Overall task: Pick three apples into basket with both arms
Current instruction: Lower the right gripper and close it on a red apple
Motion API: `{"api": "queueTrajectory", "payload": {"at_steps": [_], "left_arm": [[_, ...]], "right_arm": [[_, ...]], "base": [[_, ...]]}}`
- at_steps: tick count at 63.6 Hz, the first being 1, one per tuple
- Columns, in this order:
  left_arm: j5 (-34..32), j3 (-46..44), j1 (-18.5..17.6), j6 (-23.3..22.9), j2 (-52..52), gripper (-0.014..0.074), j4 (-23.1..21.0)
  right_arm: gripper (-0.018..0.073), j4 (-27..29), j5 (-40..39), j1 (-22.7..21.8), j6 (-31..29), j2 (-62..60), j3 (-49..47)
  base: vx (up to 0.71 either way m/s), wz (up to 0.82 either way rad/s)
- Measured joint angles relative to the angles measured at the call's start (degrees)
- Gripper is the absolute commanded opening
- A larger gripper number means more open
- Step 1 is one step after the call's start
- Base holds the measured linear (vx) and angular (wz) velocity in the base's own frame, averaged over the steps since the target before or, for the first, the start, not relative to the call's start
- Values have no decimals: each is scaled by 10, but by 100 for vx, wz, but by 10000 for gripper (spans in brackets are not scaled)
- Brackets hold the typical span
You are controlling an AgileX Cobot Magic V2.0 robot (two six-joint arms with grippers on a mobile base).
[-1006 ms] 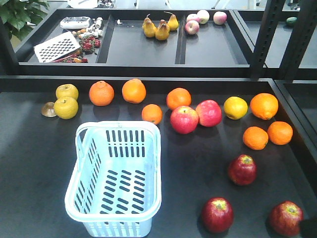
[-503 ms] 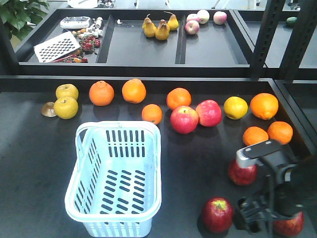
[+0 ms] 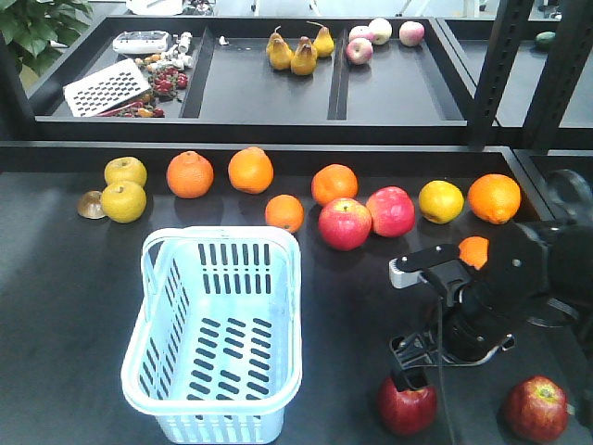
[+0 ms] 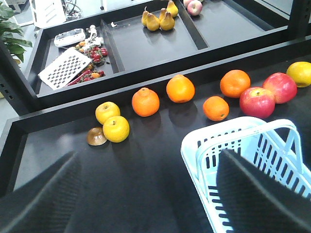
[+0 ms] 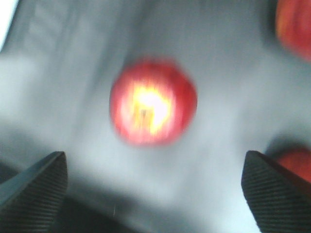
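The light blue basket (image 3: 220, 334) stands front left on the dark table, and its rim (image 4: 209, 145) shows in the left wrist view. One dark red apple (image 3: 406, 408) lies at the front, another (image 3: 536, 408) at the front right. A third is hidden behind my right arm (image 3: 491, 297). My right gripper (image 3: 410, 369) hangs just above the front apple. In the right wrist view it is blurred, with the apple (image 5: 153, 102) ahead of the wide-open right gripper (image 5: 153, 194). My left gripper (image 4: 150, 204) is open, its right finger (image 4: 262, 194) over the basket's corner.
Behind the basket lie several oranges (image 3: 250, 170), two pinkish-red apples (image 3: 345, 223), a lemon (image 3: 440, 200) and two yellow-green fruits (image 3: 124, 201). A raised back shelf holds pears (image 3: 292, 54), a grater (image 3: 105, 88) and pale apples (image 3: 380, 31). Black posts (image 3: 496, 74) stand right.
My right arm has swung in from the lower right toward the left. It now hovers over the front apple and covers the farther dark red apple. The basket and fruit have not moved.
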Motion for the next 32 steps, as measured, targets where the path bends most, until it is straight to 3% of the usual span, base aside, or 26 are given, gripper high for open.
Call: {"api": "queueTrajectory", "payload": {"at_steps": [32], "left_arm": [[0, 0, 0, 0, 0, 543, 0]], "right_arm": [[688, 0, -28, 0, -4, 110, -15]], "base": [[0, 0]]}}
